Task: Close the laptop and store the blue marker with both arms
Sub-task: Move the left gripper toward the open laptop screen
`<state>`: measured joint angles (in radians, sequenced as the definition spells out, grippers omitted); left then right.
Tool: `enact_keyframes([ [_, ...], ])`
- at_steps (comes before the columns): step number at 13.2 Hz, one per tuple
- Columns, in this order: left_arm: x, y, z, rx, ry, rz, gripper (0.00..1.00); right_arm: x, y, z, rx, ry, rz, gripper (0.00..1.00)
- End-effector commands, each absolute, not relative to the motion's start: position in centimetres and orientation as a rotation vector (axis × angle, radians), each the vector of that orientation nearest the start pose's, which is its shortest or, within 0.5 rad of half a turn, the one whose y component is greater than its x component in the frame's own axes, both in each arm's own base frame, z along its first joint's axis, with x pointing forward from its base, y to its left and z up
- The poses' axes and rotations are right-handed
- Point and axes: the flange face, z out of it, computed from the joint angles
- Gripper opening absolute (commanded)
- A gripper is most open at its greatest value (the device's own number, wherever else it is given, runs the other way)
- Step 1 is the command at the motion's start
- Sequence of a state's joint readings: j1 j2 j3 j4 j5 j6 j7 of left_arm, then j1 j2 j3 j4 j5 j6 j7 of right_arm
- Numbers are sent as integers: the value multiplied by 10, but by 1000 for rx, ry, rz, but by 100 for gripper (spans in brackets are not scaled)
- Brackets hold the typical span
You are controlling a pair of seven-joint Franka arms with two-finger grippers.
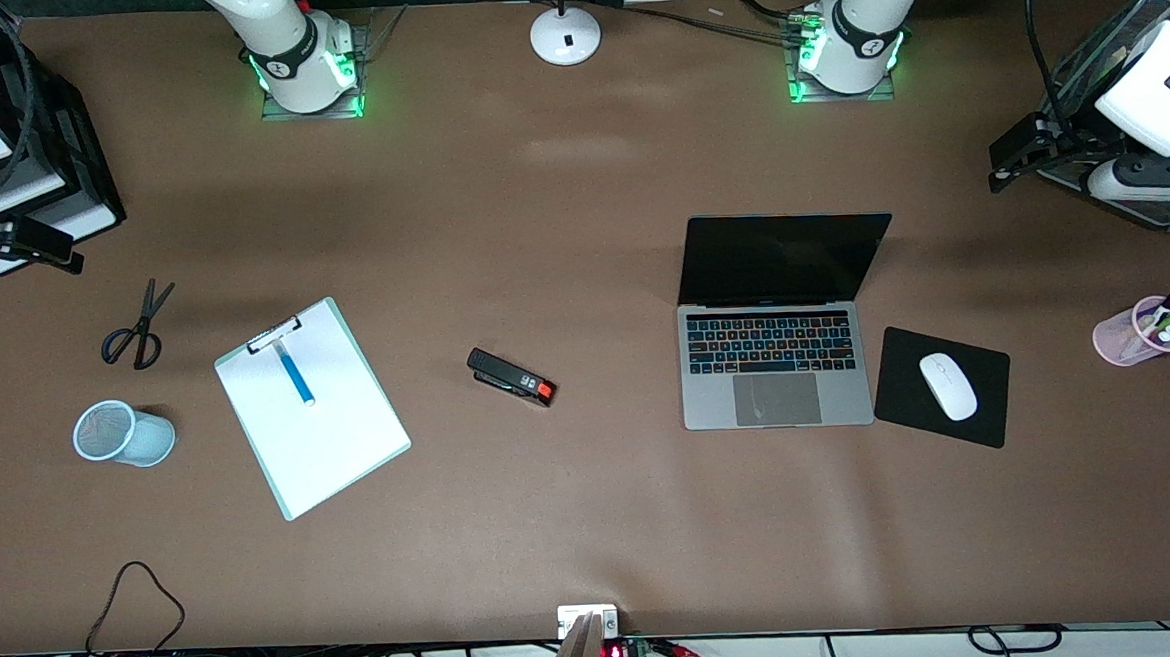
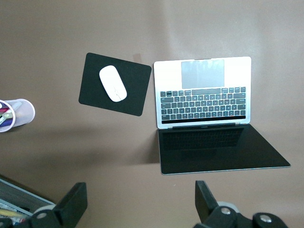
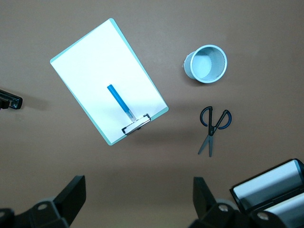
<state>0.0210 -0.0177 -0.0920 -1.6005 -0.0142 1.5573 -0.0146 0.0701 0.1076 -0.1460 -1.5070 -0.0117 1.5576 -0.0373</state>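
The laptop (image 1: 775,359) lies open on the table toward the left arm's end, its black screen (image 2: 223,152) tilted up and its keys showing. The blue marker (image 1: 296,376) lies on the white paper of a clipboard (image 1: 336,447) toward the right arm's end, and it also shows in the right wrist view (image 3: 118,102). My left gripper (image 2: 141,202) hangs high over bare table beside the laptop's screen edge, open and holding nothing. High over bare table by the clipboard's clip end, my right gripper (image 3: 138,197) is open and holds nothing. The front view shows the arms' bases and both grippers.
A black mouse pad (image 1: 899,392) with a white mouse (image 1: 949,386) lies beside the laptop. A pink cup of markers (image 1: 1141,331) and a wire tray (image 1: 1136,139) are at the left arm's end. Scissors (image 1: 137,327), a pale-blue mesh cup (image 1: 125,433), a black stapler (image 1: 512,376) and a lamp base (image 1: 565,34) also stand about.
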Motion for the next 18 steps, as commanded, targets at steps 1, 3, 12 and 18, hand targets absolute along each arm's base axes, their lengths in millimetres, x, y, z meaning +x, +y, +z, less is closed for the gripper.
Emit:
enact_keyframes([
  [1,548,-40,625,-3148,124,49,100,580,-39,600,-3167,67,64,100],
  [3,548,-39,625,-3149,119,46,100,583,-39,599,-3173,67,43,100],
  [12,575,-54,600,-3136,151,96,100,584,-34,597,-3161,55,46,100],
  [18,574,-109,544,-3123,100,267,100,588,-39,592,-3175,61,47,100],
])
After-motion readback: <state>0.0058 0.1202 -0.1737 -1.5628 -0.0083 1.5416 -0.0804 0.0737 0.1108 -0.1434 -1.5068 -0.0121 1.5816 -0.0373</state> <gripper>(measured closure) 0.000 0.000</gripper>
